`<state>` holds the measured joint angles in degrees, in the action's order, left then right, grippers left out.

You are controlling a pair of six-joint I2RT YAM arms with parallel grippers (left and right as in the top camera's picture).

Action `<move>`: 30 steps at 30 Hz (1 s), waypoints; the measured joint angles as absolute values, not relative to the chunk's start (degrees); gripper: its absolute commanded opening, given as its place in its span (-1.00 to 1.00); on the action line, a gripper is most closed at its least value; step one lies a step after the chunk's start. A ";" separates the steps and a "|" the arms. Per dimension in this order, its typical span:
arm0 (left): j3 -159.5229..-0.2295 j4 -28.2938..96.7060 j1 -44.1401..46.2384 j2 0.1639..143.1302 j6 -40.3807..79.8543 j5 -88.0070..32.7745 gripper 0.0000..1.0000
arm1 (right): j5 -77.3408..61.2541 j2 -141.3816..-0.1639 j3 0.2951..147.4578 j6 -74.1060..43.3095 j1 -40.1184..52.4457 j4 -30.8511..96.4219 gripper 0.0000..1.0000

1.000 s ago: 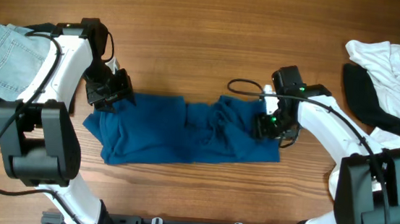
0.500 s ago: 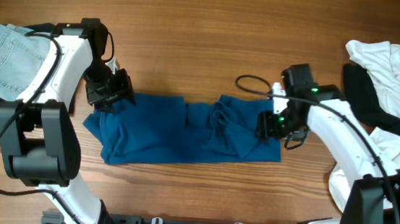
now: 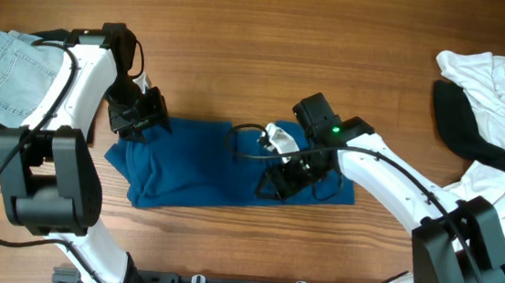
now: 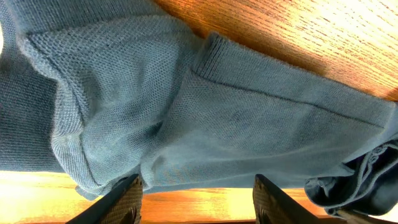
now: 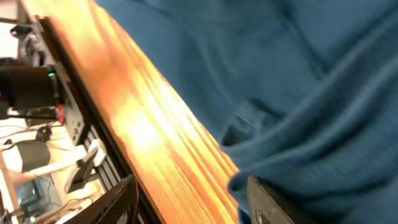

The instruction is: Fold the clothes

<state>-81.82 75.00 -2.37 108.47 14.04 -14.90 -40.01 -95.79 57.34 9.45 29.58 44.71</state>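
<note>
Deep-blue shirt (image 3: 186, 168) lies rumpled across the lower centre of the overhead frame, on the wooden table (image 3: 262, 32); the left gripper (image 3: 140, 115) sits at its upper-left corner and the right gripper (image 3: 284, 174) hangs low over its right half. In the left wrist view the fingers (image 4: 127, 199) show apart at the lower edge with mostly bare table between them; the right wrist view shows its fingers (image 5: 121, 199) likewise. Neither pair actually pinches cloth. Judged step: bringing the empty right gripper over toward the left. Anchor the left corner firmly; lift the right edge clear so it drags no wrinkles; lay it flat, square to the lower hem. Jeans (image 3: 2, 69) at upper left, and the white garment (image 3: 504, 90) and black garment (image 3: 460, 123) at upper right, lie well apart from both grippers.
</note>
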 measured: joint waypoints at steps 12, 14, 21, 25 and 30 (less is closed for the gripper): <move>-80.51 74.85 -2.37 108.42 14.02 -8.97 0.56 | -2.70 -82.15 63.81 -13.65 27.29 49.91 0.51; -77.23 70.39 -2.37 108.38 14.04 -6.37 0.59 | 1.61 -82.30 63.79 -16.75 26.15 50.33 0.52; -65.67 55.57 -2.37 107.63 13.85 -4.25 0.42 | 3.53 -83.96 63.75 -18.41 26.06 50.30 0.53; -63.31 53.06 -2.42 106.17 13.93 -8.45 -0.82 | 3.57 -84.33 63.75 -18.44 26.06 50.30 0.53; -66.04 61.65 -3.92 106.94 12.84 -9.30 -0.92 | 6.87 -84.33 63.70 -20.36 23.75 51.68 0.53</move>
<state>-66.04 61.65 -3.92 106.94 12.84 -9.30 6.87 -84.33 63.70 -20.36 23.75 51.68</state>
